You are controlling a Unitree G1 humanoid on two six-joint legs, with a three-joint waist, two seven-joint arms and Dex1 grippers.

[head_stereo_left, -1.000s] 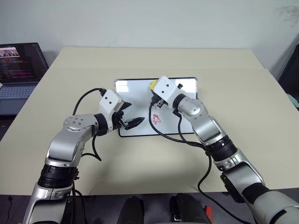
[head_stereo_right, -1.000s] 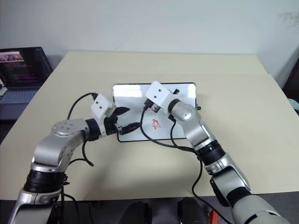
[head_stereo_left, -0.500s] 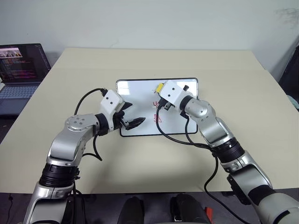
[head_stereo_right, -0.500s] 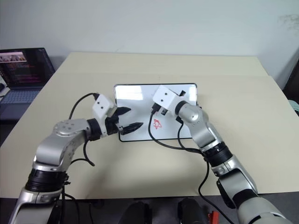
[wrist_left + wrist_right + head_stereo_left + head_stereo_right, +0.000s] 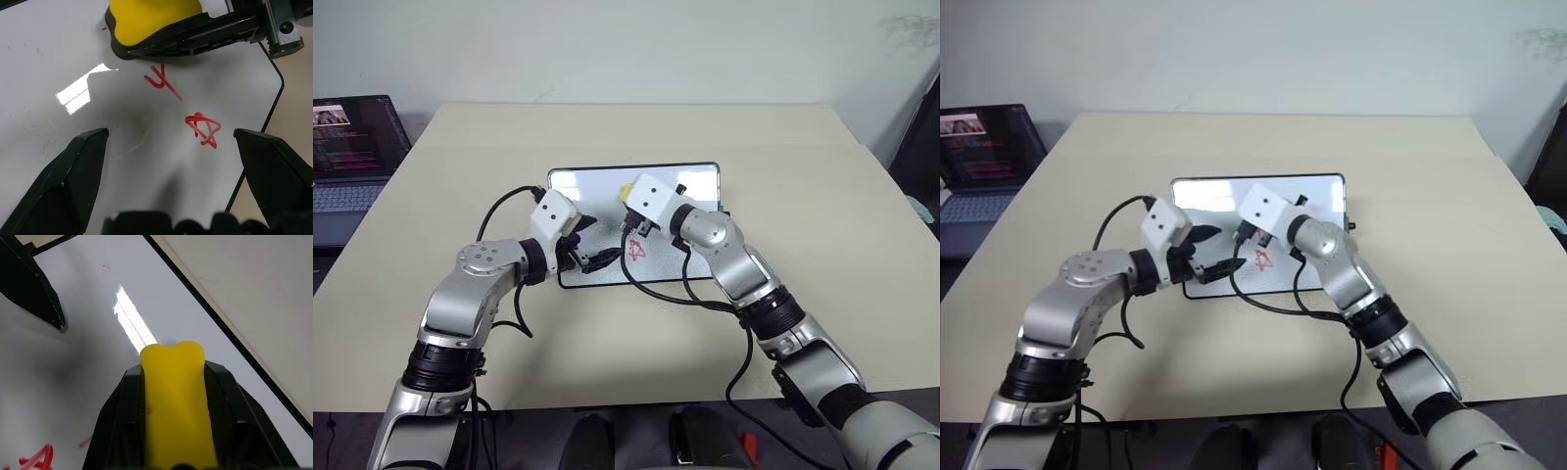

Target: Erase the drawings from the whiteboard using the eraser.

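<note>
The whiteboard (image 5: 73, 122) has a glossy, smooth white surface that reflects light. The eraser (image 5: 176, 406) looks like matt yellow foam. The table (image 5: 862, 235) appears smooth and matt beige.

Left gripper (image 5: 166, 147) hangs with fingers spread wide; right gripper (image 5: 173, 382) is clamped tight, both arms angled inward.

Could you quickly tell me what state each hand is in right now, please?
Left hand: open, holding nothing, fingers spread over the whiteboard.
Right hand: shut on the yellow eraser, above the whiteboard.
</note>
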